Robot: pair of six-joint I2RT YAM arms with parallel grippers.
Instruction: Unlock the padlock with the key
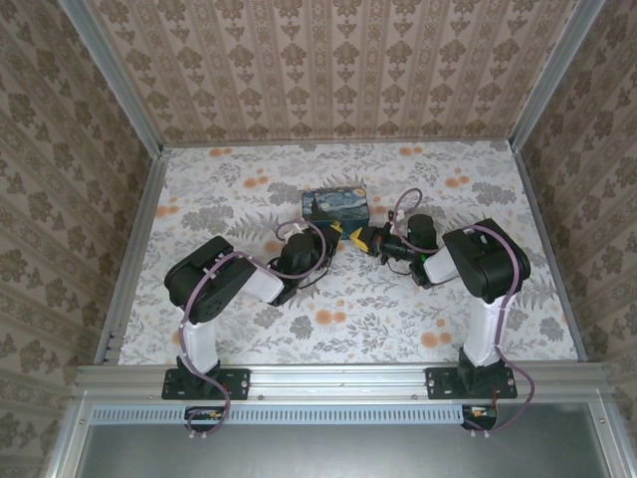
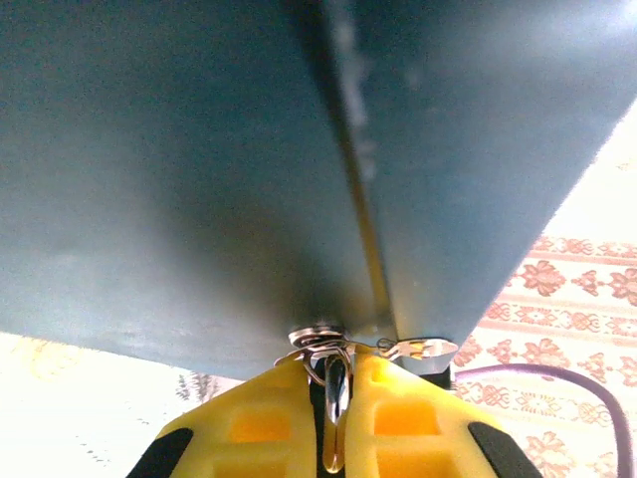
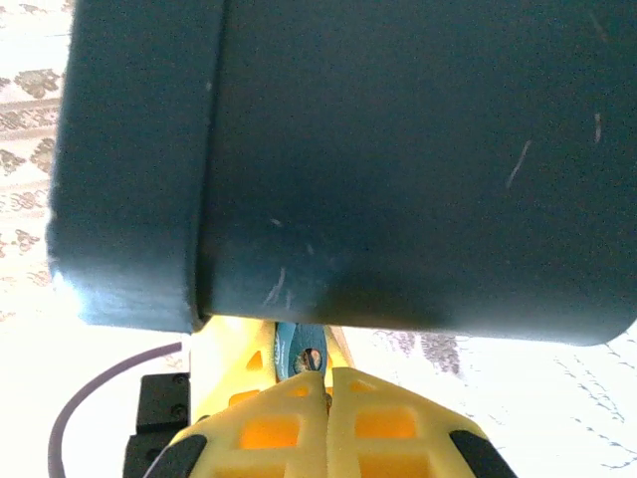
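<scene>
Top external. Blue box (image 1: 335, 205) with a night-sky print sits on the floral table (image 1: 229, 189), roughly mid-table. Both arms reach in toward its near side. Left gripper (image 1: 338, 232) is just below the box's near edge, yellow fingers pointing at it. Right gripper (image 1: 366, 239) is just off the box's near right corner and close beside the left one. Padlock and key are too small to make out from here.

Left wrist. The box (image 2: 199, 179) looms right above the fingertips, one corner edge running down toward them. Left gripper (image 2: 334, 366) is clenched, yellow fingers pressed on a thin silvery strip set edge-on between them: the padlock's shackle. Fine wire ring loops (image 2: 311, 349) sit at the padlock, just past the fingertips, right under the box. A small metal tab (image 2: 423, 349) sticks out to the right of the ring, at the box's lower corner. A purple cable (image 2: 557, 376) curves past, right of the box.

Right wrist. The box (image 3: 398, 169) covers the upper frame, dark and blurred. Right gripper (image 3: 325, 376) is clamped, fingertips meeting. The padlock (image 3: 297, 349) sits beyond the tips, its blue-grey body showing a small round shiny spot just under the box's lower edge. It is held between the left gripper's yellow fingers.
</scene>
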